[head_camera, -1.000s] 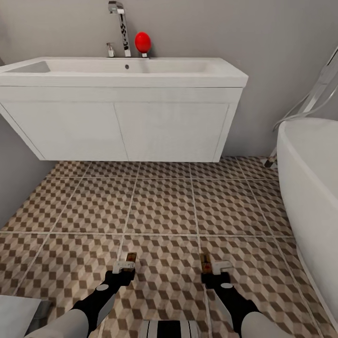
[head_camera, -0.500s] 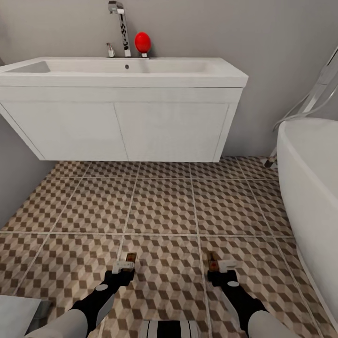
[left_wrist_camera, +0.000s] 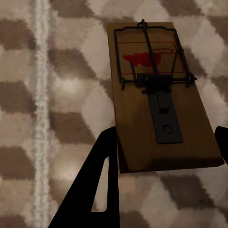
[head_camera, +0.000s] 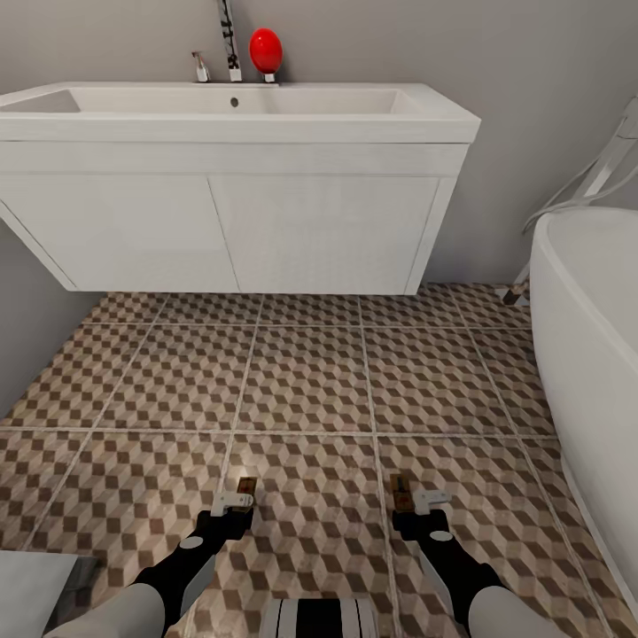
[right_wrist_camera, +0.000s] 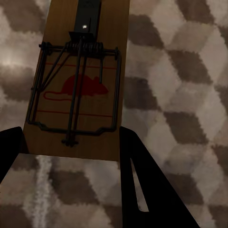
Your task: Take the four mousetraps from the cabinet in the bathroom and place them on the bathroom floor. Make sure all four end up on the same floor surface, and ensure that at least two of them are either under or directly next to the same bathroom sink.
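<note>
Each of my grippers holds one mousetrap low over the bathroom floor (head_camera: 310,381). My left gripper (head_camera: 239,498) (left_wrist_camera: 166,137) is shut on the near end of a tan wooden mousetrap (head_camera: 247,486) (left_wrist_camera: 156,95) with dark wire and a red mouse mark. My right gripper (head_camera: 412,503) (right_wrist_camera: 71,137) is shut on a second mousetrap (head_camera: 400,494) (right_wrist_camera: 80,85), with a black finger on either side of it. The wide white wall-hung sink (head_camera: 239,133) is ahead, about two tiles beyond both grippers.
A chrome tap (head_camera: 229,35) and a red ball-shaped object (head_camera: 266,49) stand on the sink's back edge. A white bathtub (head_camera: 594,301) runs along the right side. A grey wall (head_camera: 27,337) closes the left. Patterned tiles stretch under and in front of the sink.
The whole view has shifted, with the sink now larger and higher, so the camera moved. My right gripper has gone slightly right with its mousetrap. The left gripper holds as before.
</note>
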Tool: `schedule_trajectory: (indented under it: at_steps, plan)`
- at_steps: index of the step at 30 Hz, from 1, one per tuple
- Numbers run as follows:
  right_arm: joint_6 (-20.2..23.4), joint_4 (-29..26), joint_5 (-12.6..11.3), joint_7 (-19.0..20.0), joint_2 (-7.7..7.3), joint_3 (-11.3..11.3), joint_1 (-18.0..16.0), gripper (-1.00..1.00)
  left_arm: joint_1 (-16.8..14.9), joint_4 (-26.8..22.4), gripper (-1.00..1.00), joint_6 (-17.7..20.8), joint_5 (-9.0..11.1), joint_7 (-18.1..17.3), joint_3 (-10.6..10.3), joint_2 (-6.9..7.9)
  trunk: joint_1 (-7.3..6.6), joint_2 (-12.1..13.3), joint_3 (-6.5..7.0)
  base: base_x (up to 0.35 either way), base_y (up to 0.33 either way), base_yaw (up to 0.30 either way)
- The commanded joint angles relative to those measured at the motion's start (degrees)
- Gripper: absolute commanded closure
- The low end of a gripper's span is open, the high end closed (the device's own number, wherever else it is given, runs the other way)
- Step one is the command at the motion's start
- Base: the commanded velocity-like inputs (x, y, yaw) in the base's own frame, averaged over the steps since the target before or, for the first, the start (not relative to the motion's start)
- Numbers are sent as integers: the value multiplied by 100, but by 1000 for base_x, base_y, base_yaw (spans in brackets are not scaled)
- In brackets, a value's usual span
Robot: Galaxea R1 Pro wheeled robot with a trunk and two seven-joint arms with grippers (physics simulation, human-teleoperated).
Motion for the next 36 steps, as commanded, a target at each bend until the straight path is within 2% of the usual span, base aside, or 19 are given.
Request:
schedule_trajectory:
  at_steps: [1,20,36]
  plan:
    - [3,-2,38,12,6,-37,-1,100,-3,6,100,-22,39,29,-50,2,-1,-1,-3,0,0,0]
    - [2,-2,46,13,20,-36,-1,100,-3,6,100,-22,-6,108,-93,1,-1,-1,-3,0,0,0]
    - [2,-2,47,13,41,-23,-1,100,-3,83,100,-20,-28,109,-94,72,-1,-1,-3,0,0,0]
